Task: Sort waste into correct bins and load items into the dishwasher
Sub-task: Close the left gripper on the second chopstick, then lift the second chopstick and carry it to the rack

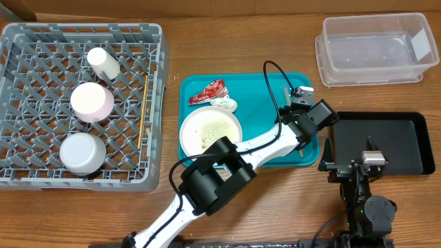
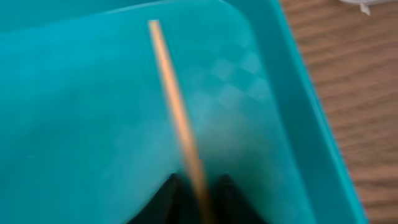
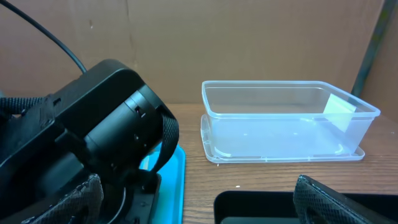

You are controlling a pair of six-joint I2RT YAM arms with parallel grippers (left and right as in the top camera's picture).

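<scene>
The left pincer [image 2: 200, 196] sits over the right part of the teal tray [image 1: 258, 103], at centre frame in the overhead view. Its fingers [image 2: 173, 198] are drawn in close on either side of a chopstick [image 2: 177, 112] and close on it partway along. The wrist view is blurred there. The chopstick runs away from the fingers toward the upper left of that view, over the tray floor.

The right pincer [image 3: 199, 202] is spread wide, at the left edge of the black tray [image 1: 393, 141] in the lower right. The clear tub [image 1: 375, 52] stands on the surface [image 1: 262, 41] in the upper right, apart from the black tray.

On the left half of the teal tray lie the red wrapper [image 1: 209, 91] and, just beside it, the white scrap [image 1: 226, 103]. Below them is the plate [image 1: 186, 131], with crumbs [image 1: 210, 129] on it.

The rack [image 1: 41, 89] fills the left of the frame. It holds the cup [image 1: 103, 62] toward the top and two bowls [image 1: 91, 102] [image 1: 83, 152] below it. The other chopstick [image 1: 142, 114] lies along its right side.
</scene>
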